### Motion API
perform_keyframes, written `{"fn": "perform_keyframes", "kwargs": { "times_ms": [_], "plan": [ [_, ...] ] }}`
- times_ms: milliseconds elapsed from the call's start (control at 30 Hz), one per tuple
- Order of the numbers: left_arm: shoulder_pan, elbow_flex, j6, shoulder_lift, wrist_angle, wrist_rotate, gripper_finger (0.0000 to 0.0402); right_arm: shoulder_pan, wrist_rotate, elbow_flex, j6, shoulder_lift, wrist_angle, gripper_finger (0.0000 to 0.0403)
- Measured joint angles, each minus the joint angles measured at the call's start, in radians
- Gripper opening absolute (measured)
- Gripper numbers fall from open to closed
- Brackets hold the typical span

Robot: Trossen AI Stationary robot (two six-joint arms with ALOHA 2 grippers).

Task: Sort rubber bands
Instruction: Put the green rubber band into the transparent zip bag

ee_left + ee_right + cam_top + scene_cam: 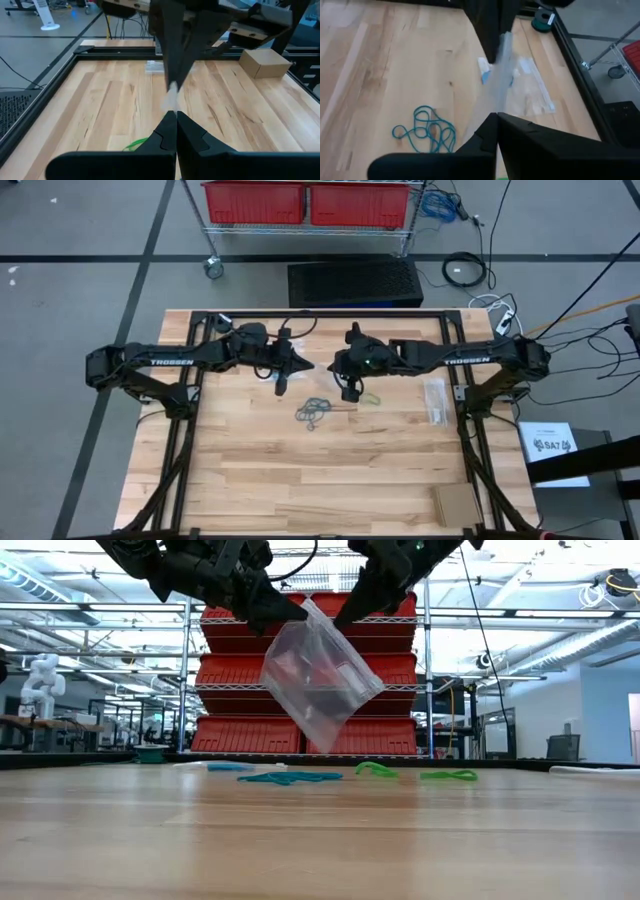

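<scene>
A clear plastic bag [320, 680] hangs tilted in mid-air between my two grippers, over the far middle of the table. My left gripper [303, 366] and my right gripper [338, 367] are both shut on it, tip to tip. On the wood below lie the rubber bands: a teal tangle [314, 412], which also shows as loops [425, 132] in the right wrist view, and green ones [370, 397] to its right. In the low view the green loops [450, 776] lie flat. My left gripper pinches the bag's upper edge [172, 100] between its two fingers, close to the top corner [305, 608], coming level from the table's left. The bag is lifted clear and hangs below. My right gripper pinches the same upper part [500, 95] from the table's right, beside the top corner [335, 620]. The bag hangs slanted beneath both tips.
More clear bags [435, 400] lie near the right frame rail, and a cardboard box [455, 502] sits at the near right corner. Another clear bag with blue bits [530, 85] lies flat under the left arm. The black frame [320, 316] borders the table.
</scene>
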Motion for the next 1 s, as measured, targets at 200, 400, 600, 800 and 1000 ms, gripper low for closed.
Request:
{"fn": "perform_keyframes", "kwargs": {
  "times_ms": [200,400,600,800,1000],
  "plan": [
    [-0.001,0.0,0.0,0.0,-0.001,0.0,0.0,-0.02,-0.093,0.0,-0.002,0.019,0.002,0.0],
    [-0.001,0.0,0.0,0.0,-0.001,0.0,0.0,-0.018,-0.107,0.0,0.003,0.02,0.011,0.0],
    [0.0,0.0,0.0,0.0,-0.01,0.0,0.0,-0.009,-0.066,0.0,0.011,0.014,-0.004,0.0],
    [0.0,0.0,0.0,0.0,-0.023,0.0,0.0,-0.002,0.003,0.0,0.0,0.005,-0.011,0.0],
    [0.0,0.0,0.0,0.0,-0.022,0.0,0.0,-0.013,0.06,0.0,-0.012,0.011,-0.02,0.0]
  ]
}}
